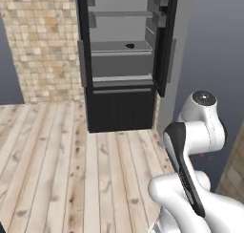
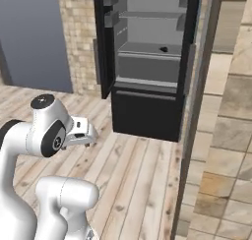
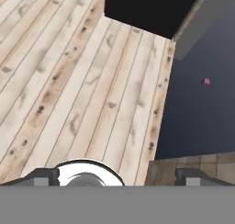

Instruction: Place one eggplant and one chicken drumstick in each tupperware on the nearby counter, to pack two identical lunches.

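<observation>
My gripper [image 3: 118,177] is open, its two dark fingertips [image 3: 43,177] far apart with nothing between them. It hangs over the plank floor [image 3: 78,81], facing down, in front of the open black fridge [image 1: 121,108]. In the right base view the gripper [image 2: 84,138] sits at the end of the folded white arm. A small dark thing [image 1: 129,46] lies on a middle fridge shelf [image 2: 163,49]; it is too small to name. The eggplant, chicken drumstick, tupperware and counter are out of view.
Both fridge doors stand open, one on the left [image 1: 82,60] and one on the right [image 1: 164,41]. A tan brick wall [image 1: 43,41] is to the fridge's left and a grey panel [image 2: 194,135] to its right. Wooden floor [image 1: 71,170] stretches in front.
</observation>
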